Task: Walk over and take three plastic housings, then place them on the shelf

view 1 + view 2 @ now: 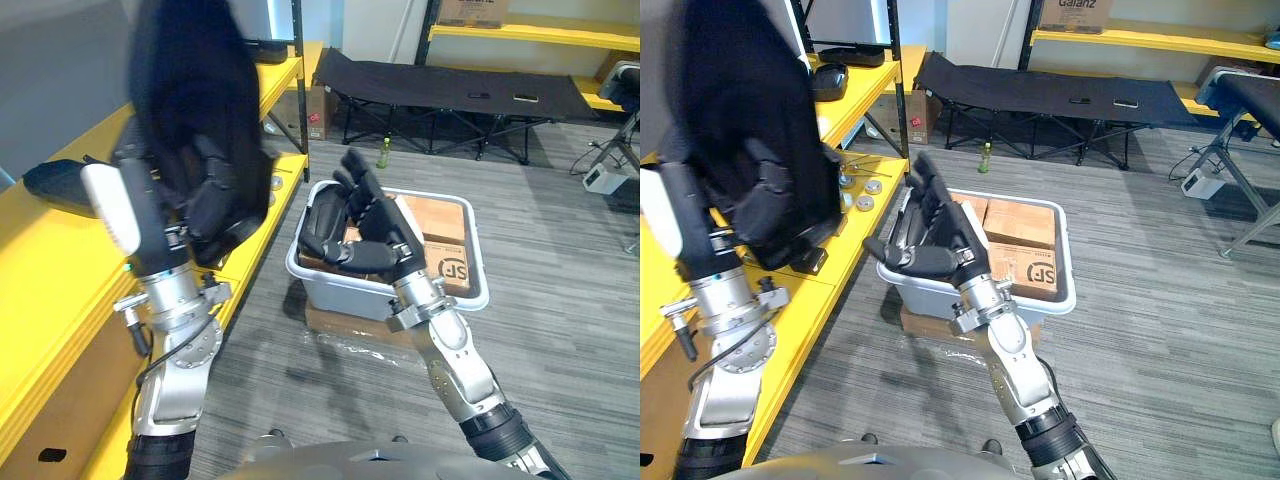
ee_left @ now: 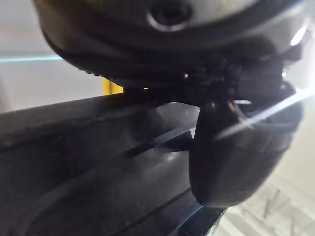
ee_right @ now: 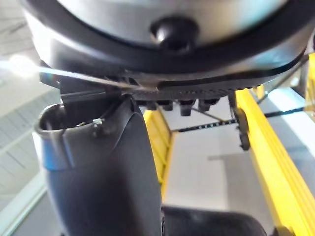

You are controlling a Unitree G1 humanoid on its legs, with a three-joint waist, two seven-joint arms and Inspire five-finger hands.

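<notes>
Fingers [image 1: 214,165] of the left hand [image 1: 195,208] are curled round one large black plastic housing [image 1: 190,60], with the thumb pressed on its dark surface, as the left wrist view shows. The housing is held upright, raised above the yellow shelf [image 1: 50,290]. One more dark piece [image 1: 60,185] lies on that shelf further left; whether it is a housing cannot be told. The right hand [image 1: 365,228] is lifted over one grey bin [image 1: 470,292], its fingers straight and spread, holding nothing. At least two brown cardboard boxes [image 1: 1023,222] sit inside the bin. One green bottle [image 1: 383,152] stands on the floor beyond, beside one black folding cot [image 1: 450,90].
</notes>
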